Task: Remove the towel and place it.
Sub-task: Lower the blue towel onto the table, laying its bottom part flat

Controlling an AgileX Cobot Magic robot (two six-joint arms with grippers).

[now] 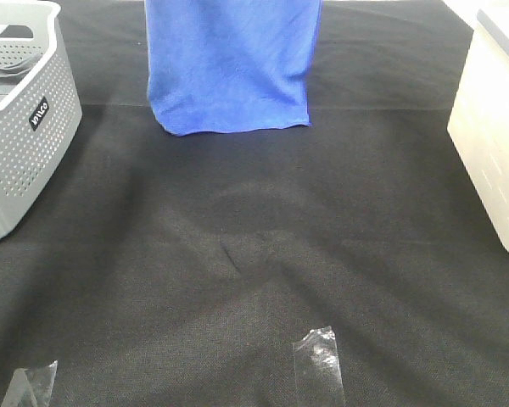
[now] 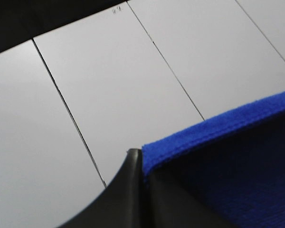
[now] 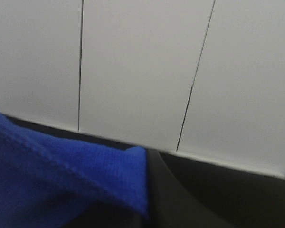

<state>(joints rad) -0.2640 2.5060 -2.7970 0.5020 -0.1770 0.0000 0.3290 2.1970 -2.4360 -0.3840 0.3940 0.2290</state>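
The royal-blue towel [image 1: 229,68] hangs straight down at the back middle of the exterior view. Its top runs out of frame and its lower edge reaches the black table cloth [image 1: 254,254]. Neither gripper shows in that view. In the left wrist view my left gripper [image 2: 142,190] has its dark fingers closed on a stitched corner of the towel [image 2: 237,156]. In the right wrist view my right gripper [image 3: 149,199] is closed on another corner of the towel [image 3: 52,180]. Both hold it up in front of a white panelled wall.
A grey perforated basket [image 1: 17,119] stands at the left edge. A white plastic container [image 1: 492,136] stands at the right edge. Two strips of clear tape [image 1: 318,360] [image 1: 30,386] lie near the front. The cloth is slightly wrinkled in the middle.
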